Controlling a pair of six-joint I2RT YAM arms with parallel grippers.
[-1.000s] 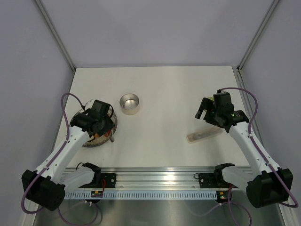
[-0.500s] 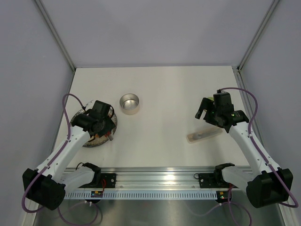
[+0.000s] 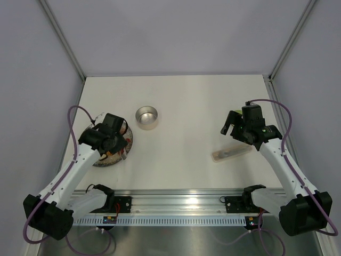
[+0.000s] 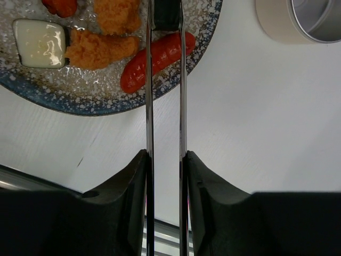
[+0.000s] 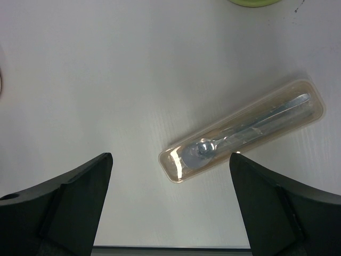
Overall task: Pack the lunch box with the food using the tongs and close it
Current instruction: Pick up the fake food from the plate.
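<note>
My left gripper is shut on the silver tongs, whose two slim arms run forward between my fingers. The arms straddle the red sausage on the speckled plate. Beside it lie orange chunks and a white cube. In the top view the left gripper hangs over that plate. The steel lunch box stands open behind it and shows at the wrist view's corner. My right gripper is open above the table, with a sliver of the green lid ahead.
A translucent case with a spoon inside lies slantwise under the right gripper and shows in the top view. The rail runs along the near edge, and grey walls close in the table's sides and back.
The left gripper has squeezed the tongs' arms closer together over the plate, and its wrist has shifted slightly. The right arm has not moved.
</note>
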